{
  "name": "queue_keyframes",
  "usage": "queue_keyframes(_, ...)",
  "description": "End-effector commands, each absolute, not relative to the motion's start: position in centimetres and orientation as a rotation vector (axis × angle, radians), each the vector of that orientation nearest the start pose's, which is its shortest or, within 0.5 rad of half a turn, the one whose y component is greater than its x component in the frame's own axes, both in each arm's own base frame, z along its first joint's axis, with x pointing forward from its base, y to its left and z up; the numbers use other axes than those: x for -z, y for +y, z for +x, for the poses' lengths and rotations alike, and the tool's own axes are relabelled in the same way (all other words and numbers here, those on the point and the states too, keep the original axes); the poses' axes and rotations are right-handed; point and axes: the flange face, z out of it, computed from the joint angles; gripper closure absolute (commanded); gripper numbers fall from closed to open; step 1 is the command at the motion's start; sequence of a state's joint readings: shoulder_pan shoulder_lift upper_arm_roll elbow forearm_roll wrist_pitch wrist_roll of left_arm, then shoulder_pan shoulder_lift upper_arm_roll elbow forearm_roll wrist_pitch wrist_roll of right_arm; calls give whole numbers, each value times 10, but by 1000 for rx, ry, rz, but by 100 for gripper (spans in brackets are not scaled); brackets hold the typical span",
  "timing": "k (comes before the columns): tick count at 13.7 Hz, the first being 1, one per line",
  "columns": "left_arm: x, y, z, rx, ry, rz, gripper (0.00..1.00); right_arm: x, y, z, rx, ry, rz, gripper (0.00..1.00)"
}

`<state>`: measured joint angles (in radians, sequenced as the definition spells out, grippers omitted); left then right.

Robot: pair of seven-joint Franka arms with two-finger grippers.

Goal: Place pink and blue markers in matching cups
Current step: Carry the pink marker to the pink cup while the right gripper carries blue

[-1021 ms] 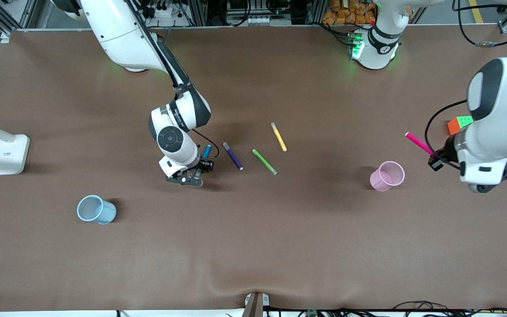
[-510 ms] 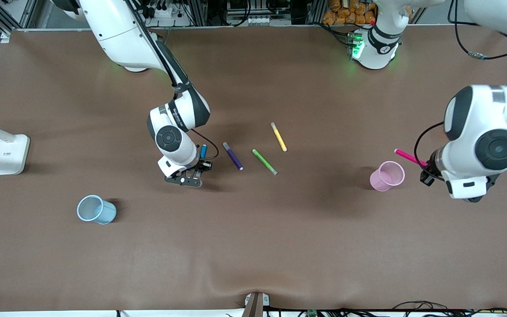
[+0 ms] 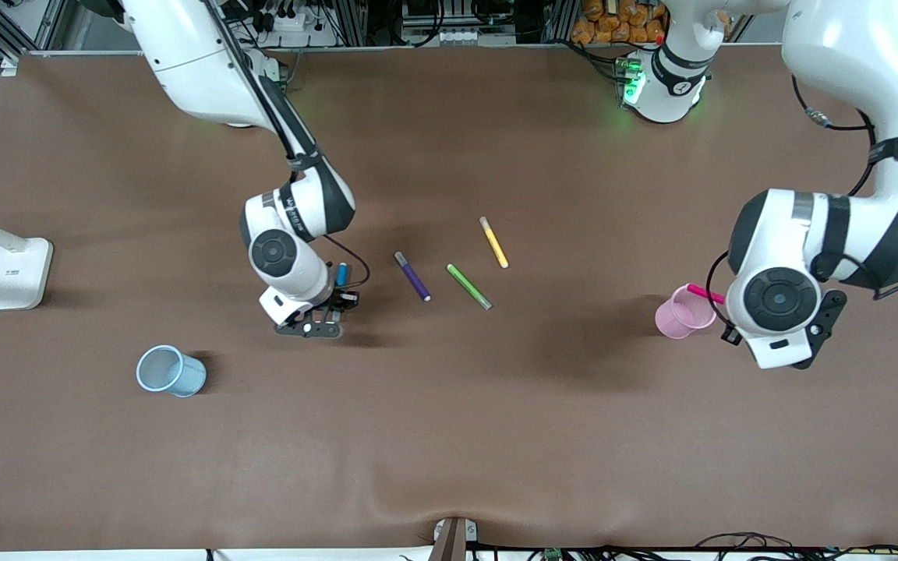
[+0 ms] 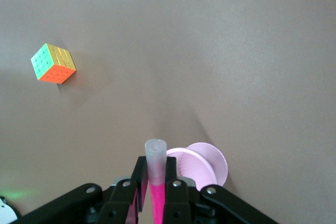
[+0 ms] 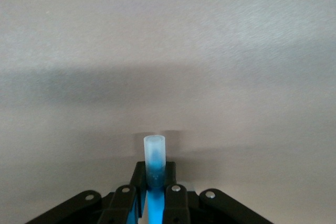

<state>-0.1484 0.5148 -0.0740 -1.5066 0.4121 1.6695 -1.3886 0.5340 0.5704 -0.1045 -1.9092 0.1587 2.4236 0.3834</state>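
Observation:
My left gripper (image 4: 156, 183) is shut on the pink marker (image 4: 155, 156), whose pale cap sticks out past the fingers. In the front view the pink marker (image 3: 705, 294) reaches over the rim of the pink cup (image 3: 681, 313), which also shows in the left wrist view as the pink cup (image 4: 205, 162) just past the cap. My right gripper (image 5: 155, 182) is shut on the blue marker (image 5: 154, 153), low over bare table. In the front view the blue marker (image 3: 341, 273) pokes out beside my right gripper (image 3: 330, 310). The blue cup (image 3: 171, 372) stands apart from it, nearer the front camera.
A purple pen (image 3: 411, 276), a green pen (image 3: 468, 286) and a yellow pen (image 3: 493, 242) lie mid-table. A colour cube (image 4: 53, 63) sits near the left arm's end. A white lamp base (image 3: 16, 273) stands at the right arm's end.
The left arm has swung the pink marker over to the pink cup. The right gripper has shut on the blue marker and shifted it toward the right arm's end.

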Motion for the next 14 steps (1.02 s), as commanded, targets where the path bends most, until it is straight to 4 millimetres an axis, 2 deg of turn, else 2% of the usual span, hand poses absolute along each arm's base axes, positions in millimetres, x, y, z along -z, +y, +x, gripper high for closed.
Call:
queue_keyframes(1,-332,-116,661,156,-1310,-2198,100,-205,263,562,-111,41,-3097,100)
queue_keyframes(4,-316,-116,660,187,-1280,-2160,100,-208,255,566,-116,-20,-3095,100)
queue_keyframes(6,-301,-118,659,167,-1281,-2150,100,-247,258,584,-93,-85,-3075,100)
queue_keyframes(7,-291,-118,659,160,-1280,-2139,100,-269,252,598,-123,-100,-3071,100)
queue_keyframes(8,-284,-120,658,155,-1272,-2132,100,-285,240,610,-168,-130,-3066,100)
queue_keyframes(10,-280,-124,658,151,-1270,-2138,97,-315,209,637,-130,-240,-3040,100)
queue_keyframes(11,-280,-125,658,139,-1275,-2141,74,-325,192,648,-89,-297,-3027,100)
queue_keyframes(12,-281,-127,658,141,-1275,-2144,44,-335,176,659,-47,-366,-3013,100)
queue_keyframes(13,-280,-128,658,141,-1266,-2146,25,-345,163,667,-8,-440,-3000,100)
queue_keyframes(14,-280,-128,658,142,-1263,-2147,14,-351,152,673,22,-500,-2988,100)
